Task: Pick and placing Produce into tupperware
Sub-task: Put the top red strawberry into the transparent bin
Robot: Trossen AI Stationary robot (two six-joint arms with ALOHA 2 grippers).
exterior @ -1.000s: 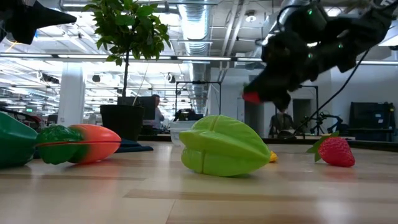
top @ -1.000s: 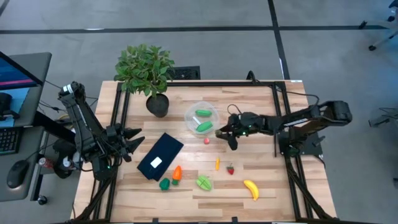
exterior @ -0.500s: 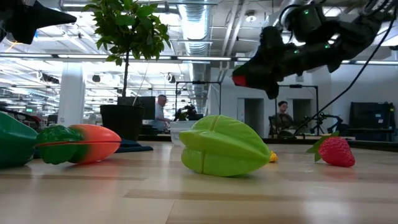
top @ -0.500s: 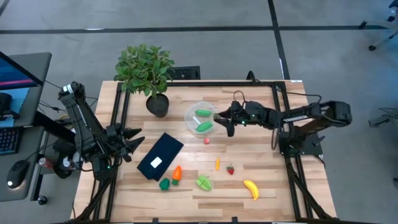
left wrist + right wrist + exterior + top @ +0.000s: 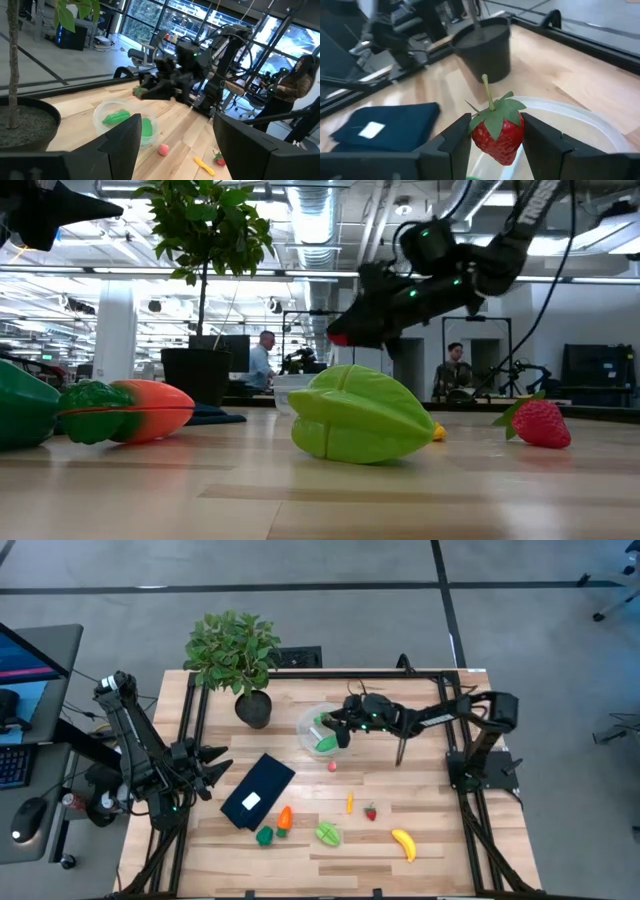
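Note:
My right gripper [image 5: 337, 726] is shut on a red strawberry [image 5: 497, 134] and hangs over the right rim of the round clear tupperware [image 5: 323, 730]. Two green pieces [image 5: 327, 744] lie inside the tupperware. In the low view the gripper [image 5: 345, 338] stands high above the table with red showing at its tip. Loose produce lies on the wood nearer the front: a second strawberry [image 5: 371, 811], a banana [image 5: 403, 843], a green starfruit [image 5: 328, 833] and a carrot [image 5: 285, 818]. My left gripper [image 5: 215, 768] waits open at the table's left side. My right gripper pinches the strawberry by its two sides [image 5: 476, 137] between its two fingers [image 5: 544, 145]. The fingers come from the table's right, slanting a little downward. The strawberry is lifted clear above the tupperware's rim [image 5: 580, 120], its green cap and stem away from the wrist.
A potted plant [image 5: 252, 705] stands just left of the tupperware, toward the far edge. A dark flat rectangle with a white label [image 5: 258, 790] lies left of centre. A small red piece [image 5: 332, 766] and a small yellow piece [image 5: 349, 803] lie in front of the tupperware. People show in the room behind.
My right gripper has carried the strawberry toward the table's far edge and then left, from the wood right of the tupperware to above its right rim. It has tipped a little upward. The strawberry has stayed in the hold, clear of the table.

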